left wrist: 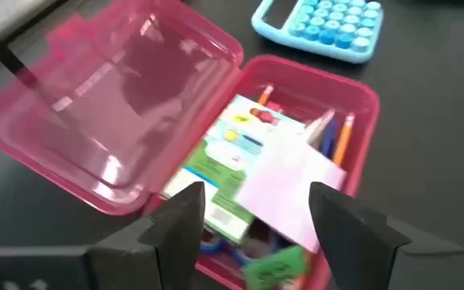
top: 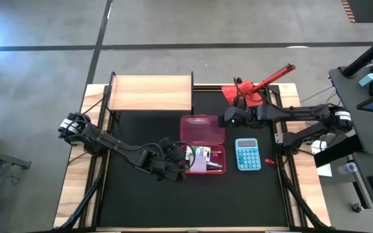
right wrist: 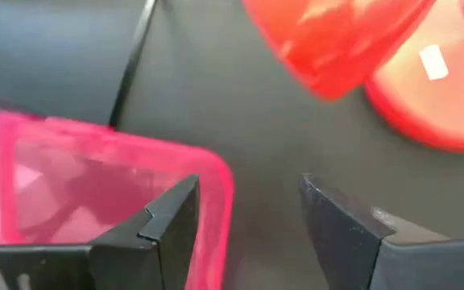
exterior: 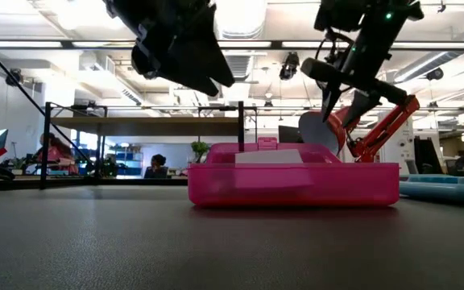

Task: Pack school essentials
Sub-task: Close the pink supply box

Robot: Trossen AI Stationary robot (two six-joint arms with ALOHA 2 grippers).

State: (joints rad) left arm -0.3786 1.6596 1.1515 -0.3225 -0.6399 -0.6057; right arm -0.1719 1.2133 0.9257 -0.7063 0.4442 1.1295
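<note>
- Pink case [top: 203, 129] sits mid-desk [top: 135, 200], lid flat open toward the wooden shelf [top: 151, 92].
- Tray half holds the stationery: lilac sticky-note pad [left wrist: 284, 193] on top, orange pencil [left wrist: 343, 138] along the far wall, green-and-white box [left wrist: 220, 173] under the pad, small green eraser [left wrist: 276, 264] at the near edge.
- Left pincer [left wrist: 252, 211] hovers over the tray's near edge, fingers wide, holding nothing.
- Right pincer [right wrist: 248, 213] hangs over the lid's far corner beside the red desk lamp [top: 254, 89], fingers wide, empty.
- Light-blue calculator [top: 247, 154] lies on the desk just beside the tray, apart from it.
</note>
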